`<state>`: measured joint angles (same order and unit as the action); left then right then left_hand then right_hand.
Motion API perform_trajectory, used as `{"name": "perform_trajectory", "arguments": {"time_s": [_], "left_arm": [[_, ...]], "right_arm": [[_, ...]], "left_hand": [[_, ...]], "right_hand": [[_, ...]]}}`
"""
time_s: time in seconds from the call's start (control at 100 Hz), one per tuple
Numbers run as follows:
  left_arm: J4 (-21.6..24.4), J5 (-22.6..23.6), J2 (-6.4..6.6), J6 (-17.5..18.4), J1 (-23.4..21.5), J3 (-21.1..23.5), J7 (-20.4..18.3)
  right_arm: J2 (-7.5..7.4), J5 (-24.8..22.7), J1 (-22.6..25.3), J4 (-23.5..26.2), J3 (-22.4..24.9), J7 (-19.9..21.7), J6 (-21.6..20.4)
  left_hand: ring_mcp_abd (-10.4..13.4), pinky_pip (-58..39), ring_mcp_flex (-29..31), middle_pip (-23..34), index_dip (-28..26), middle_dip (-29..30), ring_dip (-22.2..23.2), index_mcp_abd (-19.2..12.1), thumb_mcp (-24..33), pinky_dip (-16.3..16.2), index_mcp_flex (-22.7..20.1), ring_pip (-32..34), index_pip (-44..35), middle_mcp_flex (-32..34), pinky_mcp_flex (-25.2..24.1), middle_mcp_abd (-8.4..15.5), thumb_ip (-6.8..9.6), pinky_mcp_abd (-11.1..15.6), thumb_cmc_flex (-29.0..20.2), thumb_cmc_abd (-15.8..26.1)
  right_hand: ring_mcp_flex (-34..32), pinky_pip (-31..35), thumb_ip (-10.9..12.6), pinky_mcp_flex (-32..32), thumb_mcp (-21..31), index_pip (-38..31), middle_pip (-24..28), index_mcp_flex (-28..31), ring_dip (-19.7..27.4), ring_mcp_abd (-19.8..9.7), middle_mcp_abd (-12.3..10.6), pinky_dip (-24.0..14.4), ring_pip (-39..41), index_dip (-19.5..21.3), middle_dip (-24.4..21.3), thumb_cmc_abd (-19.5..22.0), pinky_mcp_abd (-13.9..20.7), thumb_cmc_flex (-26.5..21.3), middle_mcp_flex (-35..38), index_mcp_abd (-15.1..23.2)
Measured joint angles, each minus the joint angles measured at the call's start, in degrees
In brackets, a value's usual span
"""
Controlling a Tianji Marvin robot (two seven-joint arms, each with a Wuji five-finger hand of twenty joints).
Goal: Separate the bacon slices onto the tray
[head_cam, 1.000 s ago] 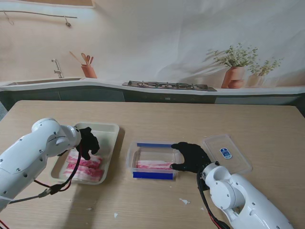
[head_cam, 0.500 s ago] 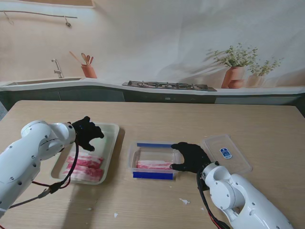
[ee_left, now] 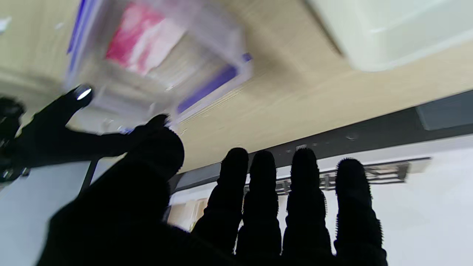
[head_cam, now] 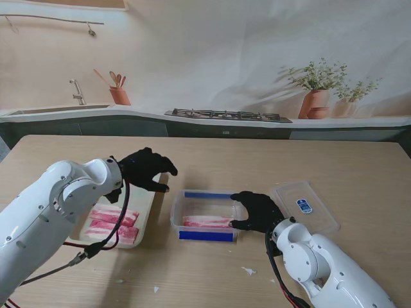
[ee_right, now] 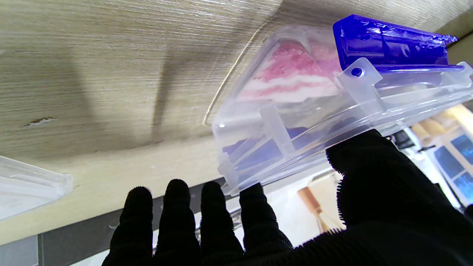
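While empty, left hand (head_cam: 147, 169) beyond bacon (head_cam: 110, 222).

Pink-and-white streaked bacon (head_cam: 207, 222); blue-edged clear container (head_cam: 204, 235).

you're looking at a staged kitchen: a printed backdrop (head_cam: 212, 58) shows a sink tap (head_cam: 77, 92), gas hob (head_cam: 225, 115) and potted plants (head_cam: 318, 86) behind your wooden table (head_cam: 257, 160).

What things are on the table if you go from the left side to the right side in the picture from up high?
White tray with bacon slices → clear container with bacon → right hand → clear lid.
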<state>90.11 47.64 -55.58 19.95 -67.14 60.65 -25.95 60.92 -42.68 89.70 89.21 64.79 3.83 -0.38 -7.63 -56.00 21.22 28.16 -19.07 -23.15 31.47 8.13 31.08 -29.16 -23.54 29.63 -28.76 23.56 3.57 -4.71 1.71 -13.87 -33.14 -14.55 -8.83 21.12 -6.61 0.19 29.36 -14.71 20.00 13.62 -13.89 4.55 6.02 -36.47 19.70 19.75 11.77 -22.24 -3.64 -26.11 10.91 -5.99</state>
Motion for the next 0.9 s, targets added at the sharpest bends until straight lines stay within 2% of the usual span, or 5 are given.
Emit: {"name": "perform_trajectory", "arguments": {"time_s": [0.14, 0.27, 0.44, 0.8, 0.9], "left_arm": [[1.7, -2.1, -0.75, -4.3, 2.0, -5.5, 0.0], [1.7, -11.5, -1.39, -11.8, 4.8, -11.5, -1.0], [1.5, -11.2, -2.24, -14.8, 8.1, -17.6, -1.7], [-3.2, -25.0, -4.84, -28.7, 13.4, -27.5, -1.3], [-5.2, -26.4, -5.79, -30.0, 13.8, -29.0, -0.4]], "right_arm": [[0.02, 0.3, 0.1, 0.0, 0.3, -0.2, -0.5], [0.09, 0.4, 0.3, 0.0, 0.7, -0.5, -1.1], [0.11, 0.4, 0.5, 0.0, 1.0, -0.6, -1.5], [0.12, 0.5, 0.6, 0.1, 1.1, -0.6, -1.5], [0.12, 0.5, 0.6, 0.2, 1.1, -0.6, -1.5]], "left_hand": [[-1.3, -4.4, 7.0, 2.5, -3.0, -2.3, 3.4, -0.6, 2.9, -2.6, -3.8, 4.4, -5.5, 6.4, 4.8, 0.0, 0.0, -0.7, -1.4, -1.5], [-1.9, -6.4, 8.6, 3.2, -3.3, -3.5, 4.5, -0.5, 3.2, -3.6, -4.6, 6.4, -5.8, 7.8, 7.2, -0.7, 0.0, -1.3, -1.4, -2.1], [-3.1, -7.1, 10.6, 3.1, -2.9, -3.5, 4.8, 0.2, 3.5, -3.7, -7.3, 6.1, -5.3, 10.1, 8.6, -2.0, 0.0, -2.0, -2.2, -2.1], [-8.5, -6.4, 10.7, -1.0, 1.3, 1.4, -1.1, 4.6, 2.6, -2.9, -10.7, -0.1, 2.3, 11.3, 11.6, -7.0, 0.0, -5.1, -5.9, -2.0], [-9.3, -5.0, 8.7, -1.4, 1.6, 2.0, -1.8, 5.4, 2.5, -2.0, -10.9, -0.9, 3.1, 10.3, 11.6, -7.6, 0.0, -5.9, -6.2, -1.9]], "right_hand": [[0.0, 0.0, 0.0, 0.0, 0.0, 0.0, 0.0, 0.0, 0.0, 0.0, 0.0, 0.0, 0.0, 0.0, 0.0, 0.0, 0.0, 0.0, 0.0, 0.0], [0.0, 0.0, 0.0, 0.0, 0.0, 0.0, 0.0, 0.0, 0.0, 0.0, 0.0, 0.0, 0.0, 0.0, 0.0, 0.0, 0.0, 0.0, 0.0, 0.0], [0.0, 0.0, 0.0, 0.0, 0.0, 0.0, 0.0, 0.0, 0.0, 0.0, 0.0, 0.0, 0.0, 0.0, 0.0, 0.5, 0.0, 0.0, 0.0, 0.0], [0.0, 0.0, 0.0, 0.0, 0.0, 0.0, 0.0, 0.0, 0.0, 0.0, 0.0, 0.0, 0.0, 0.0, 0.0, 0.5, 0.0, 0.0, 0.0, 0.0], [0.0, 0.0, 0.0, 0.0, 0.0, 0.0, 0.0, 0.0, 0.0, 0.0, 0.0, 0.0, 0.0, 0.0, 0.0, 0.5, 0.0, 0.0, 0.0, 0.0]]}}
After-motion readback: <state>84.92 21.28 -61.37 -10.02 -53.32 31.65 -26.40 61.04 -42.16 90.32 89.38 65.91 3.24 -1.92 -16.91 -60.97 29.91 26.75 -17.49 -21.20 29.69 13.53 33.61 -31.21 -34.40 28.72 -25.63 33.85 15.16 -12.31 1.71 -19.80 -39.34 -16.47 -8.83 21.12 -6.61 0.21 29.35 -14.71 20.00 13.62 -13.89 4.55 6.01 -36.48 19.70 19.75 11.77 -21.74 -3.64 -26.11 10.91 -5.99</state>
